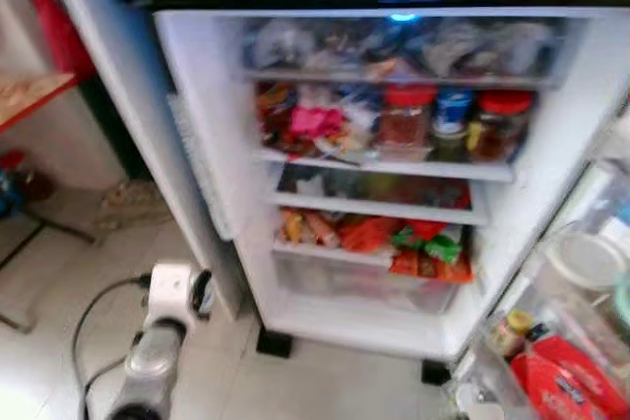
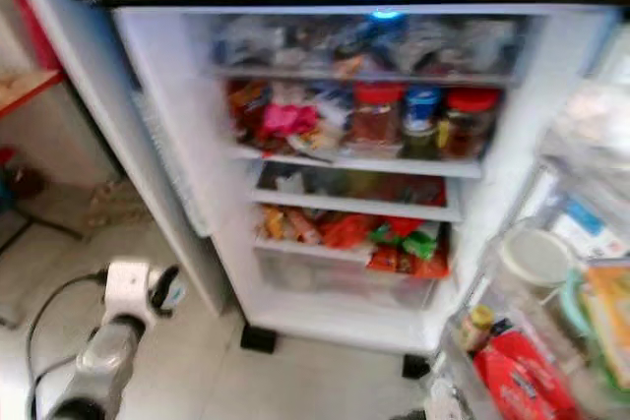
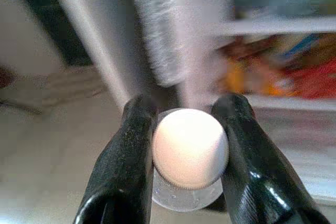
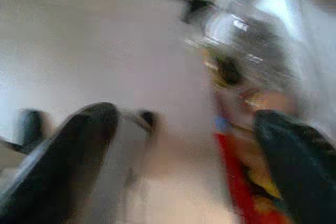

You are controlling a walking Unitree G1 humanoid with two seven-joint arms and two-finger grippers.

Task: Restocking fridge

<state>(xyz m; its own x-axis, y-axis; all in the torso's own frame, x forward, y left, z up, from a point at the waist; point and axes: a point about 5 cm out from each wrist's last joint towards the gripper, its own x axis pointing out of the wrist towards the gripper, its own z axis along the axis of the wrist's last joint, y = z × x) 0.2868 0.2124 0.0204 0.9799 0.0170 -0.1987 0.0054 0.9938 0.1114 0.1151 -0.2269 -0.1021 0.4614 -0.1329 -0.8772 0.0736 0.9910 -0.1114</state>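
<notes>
Fridge (image 1: 551, 204) stands open, shelves packed: red-lidded jars (image 1: 406, 120) on the second shelf, orange and green packets (image 1: 413, 243) lower down, door rack at right holding a red pack (image 1: 566, 381) and a white-lidded tub (image 1: 586, 261). Left hand (image 3: 190, 150) low over the floor (image 1: 325, 381), near the fridge's lower left corner, fingers (image 3: 131, 166) clamped on a white-capped bottle (image 3: 190, 148); the same bottle's cap shows at the arm's end in the eye view. Right hand (image 4: 184, 145) fingers spread apart, nothing between them, blurred, beside the door rack's red pack.
</notes>
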